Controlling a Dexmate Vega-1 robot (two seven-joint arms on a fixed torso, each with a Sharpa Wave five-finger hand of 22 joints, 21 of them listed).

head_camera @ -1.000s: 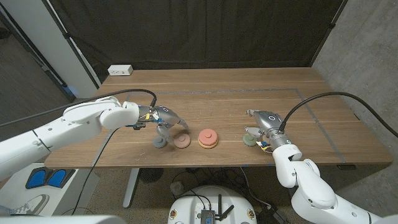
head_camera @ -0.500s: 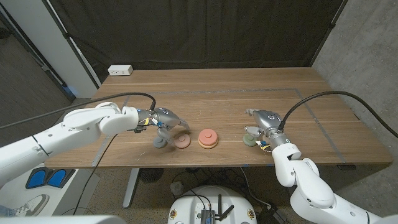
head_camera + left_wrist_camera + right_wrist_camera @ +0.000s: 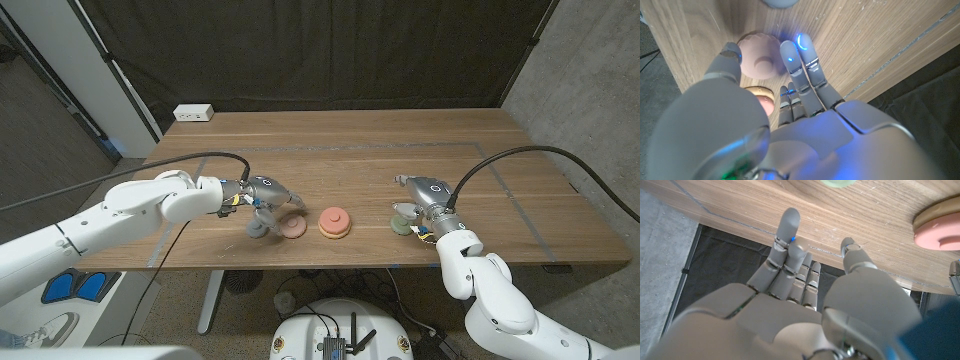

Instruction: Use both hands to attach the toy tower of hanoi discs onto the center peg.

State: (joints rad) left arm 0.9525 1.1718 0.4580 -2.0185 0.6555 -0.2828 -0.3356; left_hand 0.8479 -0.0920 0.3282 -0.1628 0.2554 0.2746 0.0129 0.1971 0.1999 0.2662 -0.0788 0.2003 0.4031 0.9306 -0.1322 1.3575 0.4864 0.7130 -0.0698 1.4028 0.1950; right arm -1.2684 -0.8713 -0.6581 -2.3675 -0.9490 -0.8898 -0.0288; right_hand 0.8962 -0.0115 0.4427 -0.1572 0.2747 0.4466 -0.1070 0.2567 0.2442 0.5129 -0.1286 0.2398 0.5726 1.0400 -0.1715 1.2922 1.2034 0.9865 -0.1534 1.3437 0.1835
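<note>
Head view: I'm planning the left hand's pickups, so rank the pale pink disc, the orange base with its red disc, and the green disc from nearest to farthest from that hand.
From the left hand:
1. Pale pink disc, just beside its fingers.
2. Orange base with red disc, table centre.
3. Green disc, far side, by the right hand.

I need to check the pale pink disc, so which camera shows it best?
The left wrist view: the pale pink disc shows close up, lying between the left robot hand's fingers. The head view shows it small, beside that hand. It is not seen in the right wrist view.
</note>
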